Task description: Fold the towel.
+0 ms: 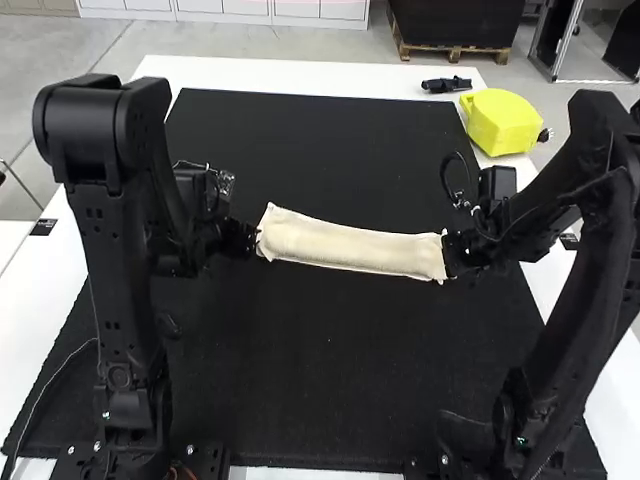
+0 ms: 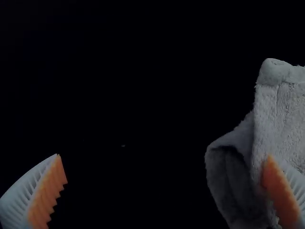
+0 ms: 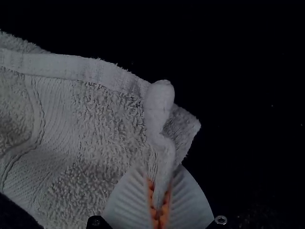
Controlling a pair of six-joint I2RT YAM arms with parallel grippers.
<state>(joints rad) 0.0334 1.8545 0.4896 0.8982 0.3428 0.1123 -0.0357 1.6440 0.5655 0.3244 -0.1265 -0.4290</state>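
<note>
The cream towel (image 1: 350, 248) lies as a narrow folded strip across the middle of the black mat. At its left end is my left gripper (image 1: 250, 240); my right gripper (image 1: 455, 254) is at its right end. In the left wrist view, my left gripper (image 2: 167, 176) is wide open, one finger against the end of the towel (image 2: 281, 109), whose layers curl apart. In the right wrist view, my right gripper (image 3: 160, 202) is shut on a pinched edge of the towel (image 3: 105, 119), near a corner.
A yellow object (image 1: 502, 122) stands at the mat's far right corner, with a small black item (image 1: 446, 85) beyond the mat's back edge. The black mat (image 1: 320, 140) stretches behind and in front of the towel on the white table (image 1: 270, 68).
</note>
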